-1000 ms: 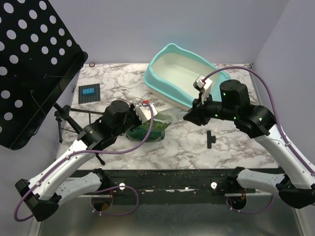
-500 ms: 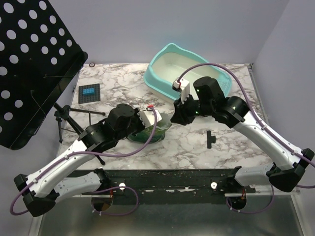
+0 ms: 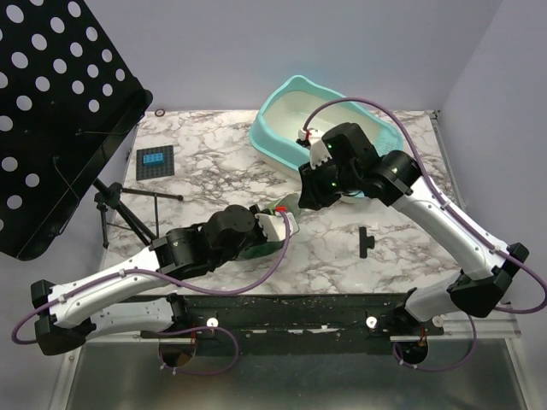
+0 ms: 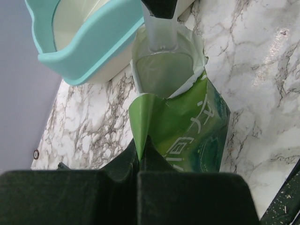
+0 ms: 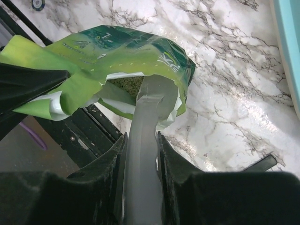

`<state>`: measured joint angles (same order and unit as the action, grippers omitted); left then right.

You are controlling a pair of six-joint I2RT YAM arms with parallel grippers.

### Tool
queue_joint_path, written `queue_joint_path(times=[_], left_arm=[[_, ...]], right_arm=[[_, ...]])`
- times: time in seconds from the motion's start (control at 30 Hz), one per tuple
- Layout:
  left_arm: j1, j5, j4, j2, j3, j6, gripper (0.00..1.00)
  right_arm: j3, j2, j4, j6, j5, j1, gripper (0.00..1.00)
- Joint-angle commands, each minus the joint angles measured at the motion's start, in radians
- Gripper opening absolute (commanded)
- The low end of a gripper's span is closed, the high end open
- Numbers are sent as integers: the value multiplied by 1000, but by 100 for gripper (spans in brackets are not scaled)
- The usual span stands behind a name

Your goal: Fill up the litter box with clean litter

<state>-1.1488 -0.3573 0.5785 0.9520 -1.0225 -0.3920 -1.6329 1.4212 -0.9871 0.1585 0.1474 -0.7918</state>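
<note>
Scooping now: the left pincer [image 4: 140,157] pinches the bag [image 4: 187,126] open by its flap; the right pincer [image 5: 142,154] squeezes the scoop [image 5: 151,105], dipped into the litter [image 5: 127,84]; next, carry a scoopful to the litter box [image 4: 89,51] just beside

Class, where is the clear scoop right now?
In the right wrist view, the clear scoop sits centre, gripped by the right fingers, its bowl inside the open green bag.

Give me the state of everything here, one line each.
litter box: upright, no litter seen inside.
green bag: open, mouth edge pinched.
scoop: dipped into the bag's mouth.
clean litter: inside the bag.
left gripper: jaws shut on green bag.
right gripper: jaws shut on scoop.
</note>
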Motion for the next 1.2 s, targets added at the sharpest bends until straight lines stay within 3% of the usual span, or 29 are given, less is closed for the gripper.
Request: queue_joint_path(times=[0.0,0.5,0.67,0.93,1.03,1.17], left_arm=[[-19,-34,-103,-81,76,2,0],[-25,-23,-262,-217,262,-90,0],[-38,-58,-308,-188,309,-125,0],[-28,-213,-430,-206,360,-338,0],[47,-136,-453,-206,320,-383,0],[295,229,-474,-214,250,-386,0]], right_arm=[[-68,64,-119,18,-79,46,0],[109,231,40,49,136,88,0],[284,216,203,88,311,150,0],[556,197,565,277,633,164,0],[637,185,717,363,679,163,0],[726,144,888,469,718,163,0]])
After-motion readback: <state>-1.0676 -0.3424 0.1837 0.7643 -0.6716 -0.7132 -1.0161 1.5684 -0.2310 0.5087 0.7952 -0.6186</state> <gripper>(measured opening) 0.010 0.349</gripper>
